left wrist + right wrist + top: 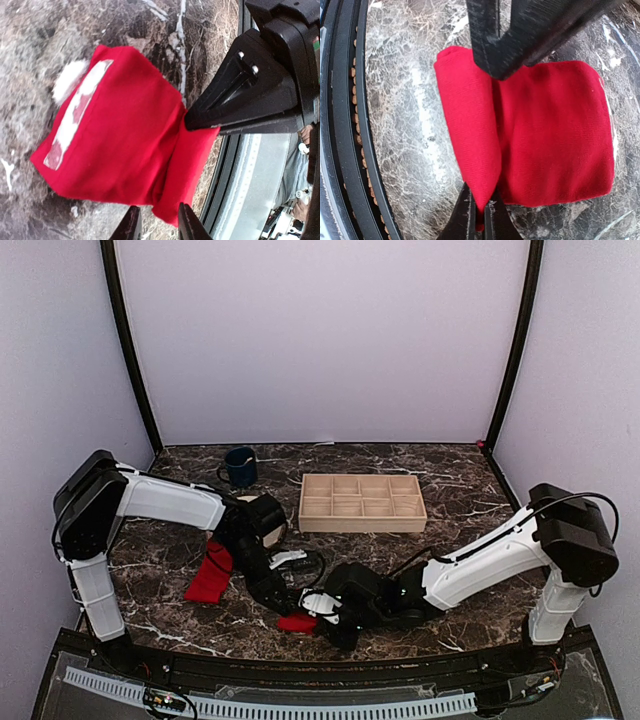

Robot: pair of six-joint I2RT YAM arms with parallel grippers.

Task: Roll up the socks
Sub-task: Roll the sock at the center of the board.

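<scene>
The wooden tray with small compartments [362,527] sits midway across the dark marbled bench [470,490], and the work is all on its near side. One bright red fabric sock [298,621], folded over into a short flat packet, lies nearer the arm bases than the tray and slightly to its left. Both arms meet over it.

The right pincer [479,216] is closed on the raised fold of cloth that runs across the packet, nipping it at one end. That grip seems meant to stop the turned-over layer from springing flat. The left pincer [159,224] stands part open at the opposite end of the same fold, with one finger on each side of the cloth lobe. A sliver of gap shows beside one finger, so it looks to be straddling the cloth, not clamping it.

By this reading the roll is begun but loose: one turn made, most of the packet flat. The left pincer would probably need to close before the right one lets go, or the fold may unwind.

The second bright red sock [210,575] lies as a limp strip well to the left of the tray and nearer than it, beneath the left arm and apart from both pincers.
</scene>
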